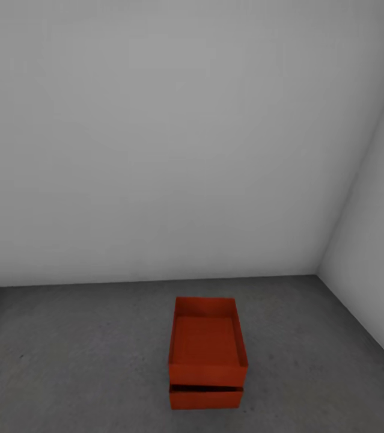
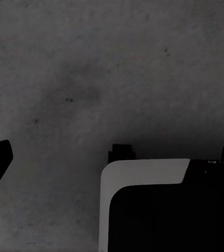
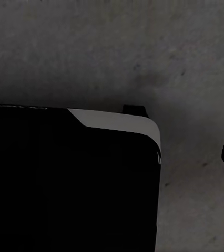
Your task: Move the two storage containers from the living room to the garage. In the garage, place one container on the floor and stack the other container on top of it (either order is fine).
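2 containers stacked on garage floor (image 1: 65, 361), near the wall corner.
Top container (image 1: 207, 341) sits on bottom container (image 1: 205, 397), slightly offset. Gripper states: cannot tell. Judgement: confirm stack stable; don't nudge it.

Two storage containers (image 1: 207, 352) – smooth, matt orange-red; floor (image 1: 65, 361) – rough speckled concrete; walls (image 1: 155, 132) – plain, matt.

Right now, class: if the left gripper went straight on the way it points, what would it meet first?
Most likely the bare grey floor, which lies straight ahead in the left wrist view. Nothing seems to stand between, though depth is hard to judge.
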